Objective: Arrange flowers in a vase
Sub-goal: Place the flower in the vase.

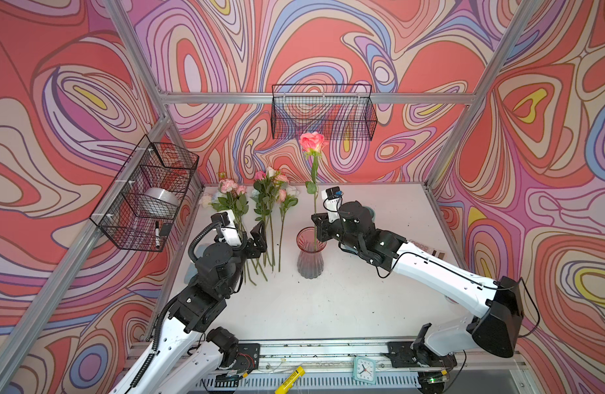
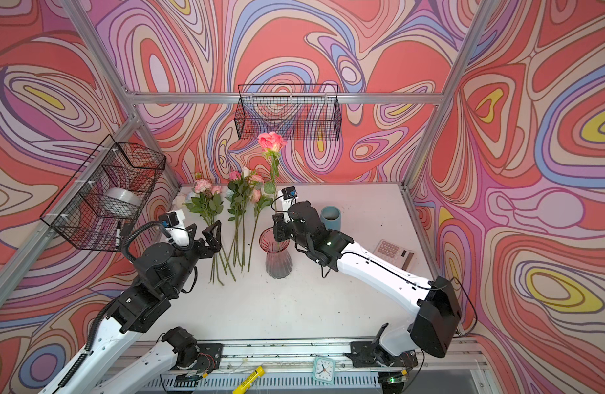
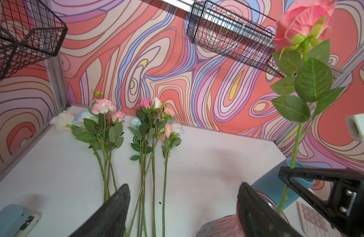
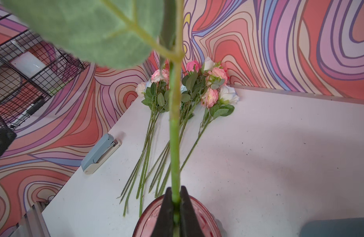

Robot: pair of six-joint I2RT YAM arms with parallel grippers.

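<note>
"Two grippers, then. How does each one stand?"

"My right gripper [image 4: 175, 192] is pinched tight on the green stem of one coral-pink rose [image 1: 313, 141]. The rose stands upright, with its bloom high above the white table [image 1: 362, 300]. My left gripper [image 3: 183, 185] is spread wide and holds nothing. It hovers over the lower stems of the loose flowers [image 3: 152, 127]."

"Where is the rose against the vase?"

"Directly over the pink ribbed glass vase [image 1: 310, 254]. In both top views the stem runs down through the mouth and into the glass. From my right wrist, my fingers [image 4: 166, 205] hide the stem's lower end, so I cannot tell whether it reaches the bottom."

"And the others?"

"They lie flat on the table in loose bunches to my left of the vase. Their pink, white and pale blue blooms point toward the back wall, with the stem ends toward me. None of them is in the vase. A blue stapler [image 4: 101, 153] lies near the table's left edge. A blue cup [image 2: 330, 218] stands just behind my right wrist, and a calculator [image 2: 391, 250] lies further right."
</note>
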